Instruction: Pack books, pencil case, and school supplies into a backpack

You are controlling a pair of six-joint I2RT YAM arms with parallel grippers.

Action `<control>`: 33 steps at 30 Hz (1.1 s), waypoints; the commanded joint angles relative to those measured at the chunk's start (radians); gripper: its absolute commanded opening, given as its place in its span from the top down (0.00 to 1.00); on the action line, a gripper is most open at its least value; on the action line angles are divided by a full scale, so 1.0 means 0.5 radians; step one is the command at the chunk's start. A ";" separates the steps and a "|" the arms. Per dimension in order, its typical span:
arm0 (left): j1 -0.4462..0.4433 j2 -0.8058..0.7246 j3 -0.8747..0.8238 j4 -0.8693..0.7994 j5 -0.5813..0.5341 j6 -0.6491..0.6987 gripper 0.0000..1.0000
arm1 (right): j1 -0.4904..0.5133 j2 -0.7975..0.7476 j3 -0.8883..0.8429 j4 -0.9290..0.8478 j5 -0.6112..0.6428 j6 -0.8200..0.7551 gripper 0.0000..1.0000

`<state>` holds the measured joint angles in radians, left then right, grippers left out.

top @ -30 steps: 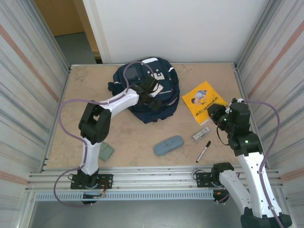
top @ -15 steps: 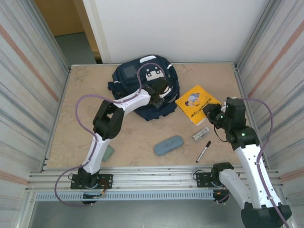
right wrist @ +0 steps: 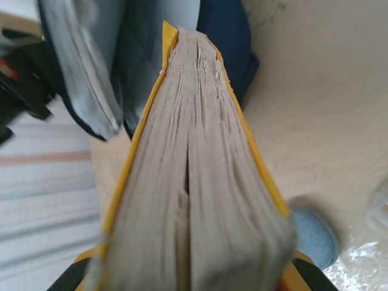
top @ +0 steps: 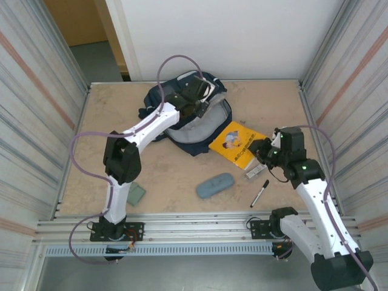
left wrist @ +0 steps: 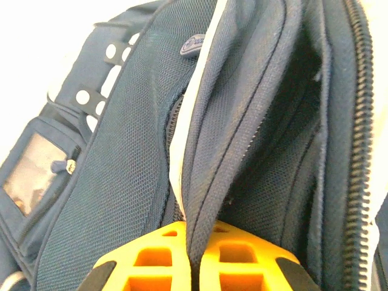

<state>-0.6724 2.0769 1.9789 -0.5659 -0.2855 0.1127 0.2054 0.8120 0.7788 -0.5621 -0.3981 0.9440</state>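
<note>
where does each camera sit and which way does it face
top external: above and behind the robot, looking down on the table; left arm with left gripper on the backpack, right arm with right gripper on the book.
left wrist: at that wrist, facing along its fingers into the backpack's pinched flap.
right wrist: at that wrist, facing along the book's page edge towards the backpack; fingertips at the bottom corners.
shared: both wrist views show the backpack.
</note>
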 commanded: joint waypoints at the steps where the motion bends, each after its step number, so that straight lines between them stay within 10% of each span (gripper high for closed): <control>1: -0.029 -0.197 0.131 -0.006 -0.058 -0.118 1.00 | 0.094 0.023 -0.024 0.356 -0.124 0.124 1.00; 10: -0.206 -0.483 -0.097 0.242 -0.118 0.003 1.00 | 0.181 0.579 0.087 0.999 -0.066 0.366 1.00; 23: -0.272 -0.554 -0.157 0.244 -0.169 0.026 1.00 | 0.542 1.328 0.297 1.682 0.945 0.331 1.00; 33: -0.267 -0.560 -0.181 0.282 -0.086 -0.108 1.00 | 0.666 2.113 0.464 2.496 1.187 1.174 0.98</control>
<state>-0.8135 1.8919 1.8755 -0.5648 -0.3141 0.0990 0.5068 1.8198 0.9436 0.4789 0.1257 1.3788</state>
